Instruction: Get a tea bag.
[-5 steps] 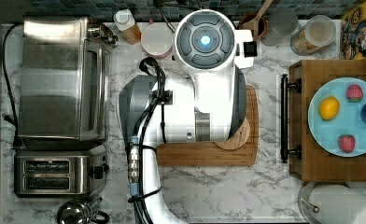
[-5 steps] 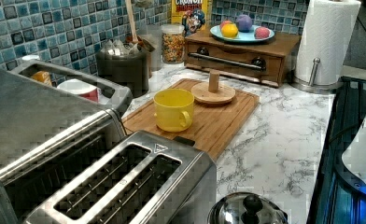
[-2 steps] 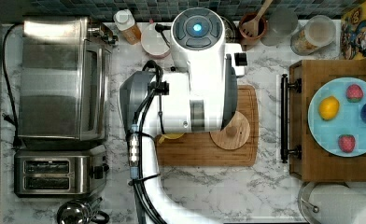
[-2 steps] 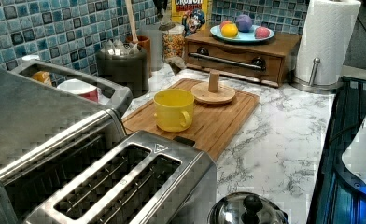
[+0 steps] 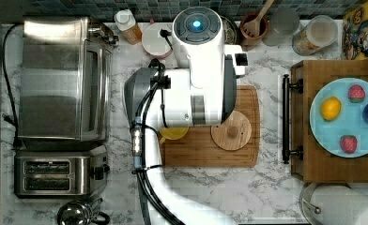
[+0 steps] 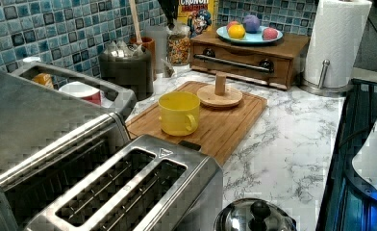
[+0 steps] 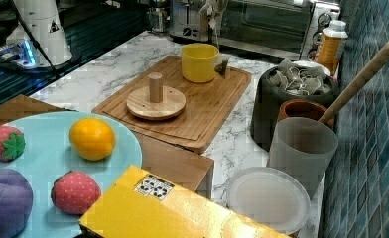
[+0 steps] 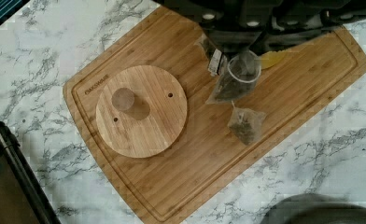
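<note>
Close to us sits a shiny metal toaster [image 6: 129, 192] with two long slots. Beside it is a round metal pot lid [image 6: 254, 216] with a black knob. Next to the toaster stands a big, boxy silver toaster oven [image 6: 32, 125].

A bit farther, a flat wooden cutting board [image 6: 230, 120] lies on the white marble tabletop [image 6: 282, 149], which has grey wiggly lines. A smooth yellow mug [image 6: 178, 113] stands on the board. Near the mug lies a round wooden lid [image 6: 220, 95] with a short peg sticking up from its middle.

The dark tool [image 8: 232, 35] hangs over the board. We see its tips pinched together on the top of a tea bag [image 8: 232, 81]. The tea bag is a thin see-through pouch shaped like a little pyramid, with dark leaves inside and a small paper tag. A second tea bag [image 8: 246, 125] of the same kind dangles just under it. They hang in the air above the board, not touching it. In the right view the bags dangle just beside the mug, on the right view's right of it.

Past the board stands a round dark pot [image 7: 272, 114] stuffed with more crumpled tea bags. Farther on is a wooden box [image 6: 254, 48] with a long dark handle. On top sits a light blue plate [image 6: 254, 37] with toy fruit. A tall white paper towel roll [image 6: 338, 38] stands near the box. Behind it all is a wall of little blue square tiles [image 6: 56, 29].
</note>
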You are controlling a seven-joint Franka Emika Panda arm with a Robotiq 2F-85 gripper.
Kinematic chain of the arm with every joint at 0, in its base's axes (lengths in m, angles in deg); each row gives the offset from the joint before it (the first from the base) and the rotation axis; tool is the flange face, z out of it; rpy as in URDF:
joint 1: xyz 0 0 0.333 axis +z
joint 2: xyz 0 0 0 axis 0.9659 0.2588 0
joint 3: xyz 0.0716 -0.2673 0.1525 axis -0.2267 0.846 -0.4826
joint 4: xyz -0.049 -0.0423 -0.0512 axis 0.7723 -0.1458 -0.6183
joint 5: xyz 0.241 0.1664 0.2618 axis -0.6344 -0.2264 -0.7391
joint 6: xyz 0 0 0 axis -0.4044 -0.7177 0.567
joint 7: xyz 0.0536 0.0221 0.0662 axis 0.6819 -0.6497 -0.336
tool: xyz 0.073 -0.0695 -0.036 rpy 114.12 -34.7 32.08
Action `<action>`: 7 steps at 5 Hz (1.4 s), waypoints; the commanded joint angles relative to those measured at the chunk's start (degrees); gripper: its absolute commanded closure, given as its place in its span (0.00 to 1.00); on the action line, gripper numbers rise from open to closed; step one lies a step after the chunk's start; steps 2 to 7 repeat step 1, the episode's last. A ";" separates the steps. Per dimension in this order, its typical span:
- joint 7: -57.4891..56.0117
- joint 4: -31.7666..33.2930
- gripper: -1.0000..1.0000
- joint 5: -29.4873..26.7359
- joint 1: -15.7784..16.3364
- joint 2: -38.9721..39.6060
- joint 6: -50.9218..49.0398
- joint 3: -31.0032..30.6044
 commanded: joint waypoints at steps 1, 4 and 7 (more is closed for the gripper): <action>-0.27 -2.89 1.00 -0.51 0.74 -2.96 0.10 -0.96; -0.27 -2.89 1.00 -0.51 0.74 -2.96 0.10 -0.96; -0.27 -2.89 1.00 -0.51 0.74 -2.96 0.10 -0.96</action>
